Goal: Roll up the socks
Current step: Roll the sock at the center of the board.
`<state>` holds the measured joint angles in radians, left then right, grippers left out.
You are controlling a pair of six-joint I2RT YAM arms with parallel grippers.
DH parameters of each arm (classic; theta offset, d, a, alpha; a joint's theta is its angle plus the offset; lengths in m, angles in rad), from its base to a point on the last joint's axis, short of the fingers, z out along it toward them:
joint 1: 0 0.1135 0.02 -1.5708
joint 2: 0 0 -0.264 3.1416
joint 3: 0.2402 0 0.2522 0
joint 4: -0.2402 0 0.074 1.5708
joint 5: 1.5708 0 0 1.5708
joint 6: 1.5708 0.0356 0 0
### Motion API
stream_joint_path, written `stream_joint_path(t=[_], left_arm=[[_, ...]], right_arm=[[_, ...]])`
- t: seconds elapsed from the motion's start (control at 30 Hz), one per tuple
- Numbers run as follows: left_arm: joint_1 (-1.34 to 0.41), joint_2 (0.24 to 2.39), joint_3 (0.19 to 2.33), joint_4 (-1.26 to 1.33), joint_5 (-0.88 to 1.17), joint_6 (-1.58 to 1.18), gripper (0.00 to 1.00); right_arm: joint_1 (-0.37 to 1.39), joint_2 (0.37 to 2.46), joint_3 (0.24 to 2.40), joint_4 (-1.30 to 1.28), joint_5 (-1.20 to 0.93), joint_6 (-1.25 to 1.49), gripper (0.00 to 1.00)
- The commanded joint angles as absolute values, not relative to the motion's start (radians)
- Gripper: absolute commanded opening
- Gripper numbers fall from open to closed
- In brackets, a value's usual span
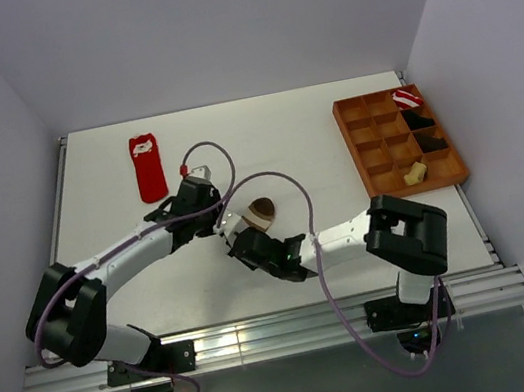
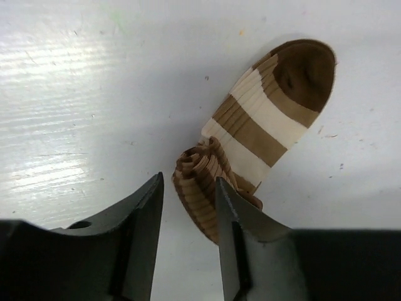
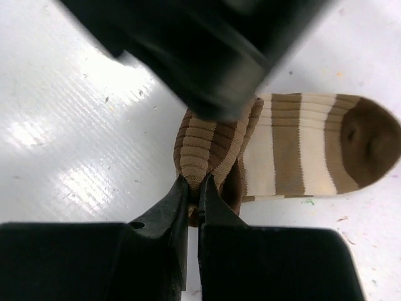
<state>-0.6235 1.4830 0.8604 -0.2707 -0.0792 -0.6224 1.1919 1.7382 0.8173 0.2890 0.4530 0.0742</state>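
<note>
1 ribbed brn-tan sock (image 2: 263,125), half coiled

The right gripper (image 3: 193,183) comes in from the bottom centre, its two dark fingers almost together and pinching a ridge of the rolled-up end of the brown-and-tan striped sock (image 3: 301,150). The sock's flat part stretches to the right edge (dark brown toe last). A blurred black housing (image 3: 207,50) fills the top centre, overlapping the roll. The scuffed white table (image 3: 69,138) lies beneath.
</note>
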Motion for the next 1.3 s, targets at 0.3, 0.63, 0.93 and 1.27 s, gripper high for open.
stream_joint_path(t=[0.3, 0.63, 0.93, 1.27], left_arm=[[-0.525, 1.198, 0.717, -0.187, -0.158, -0.771, 0.6], [-0.518, 1.144, 0.464, 0.052, -0.025, -0.937, 0.61], [-0.518, 1.219, 0.416, 0.198, -0.009, -0.991, 0.6], [-0.518, 1.273, 0.405, 0.293, -0.009, -1.019, 0.6]], right_arm=[[0.959, 1.655, 0.743, 0.38, -0.184, 0.299, 0.0], [0.776, 1.77, 0.7, 0.598, -0.558, 0.486, 0.0], [0.661, 1.928, 0.67, 0.817, -0.756, 0.652, 0.0], [0.595, 2.039, 0.676, 0.897, -0.828, 0.733, 0.0]])
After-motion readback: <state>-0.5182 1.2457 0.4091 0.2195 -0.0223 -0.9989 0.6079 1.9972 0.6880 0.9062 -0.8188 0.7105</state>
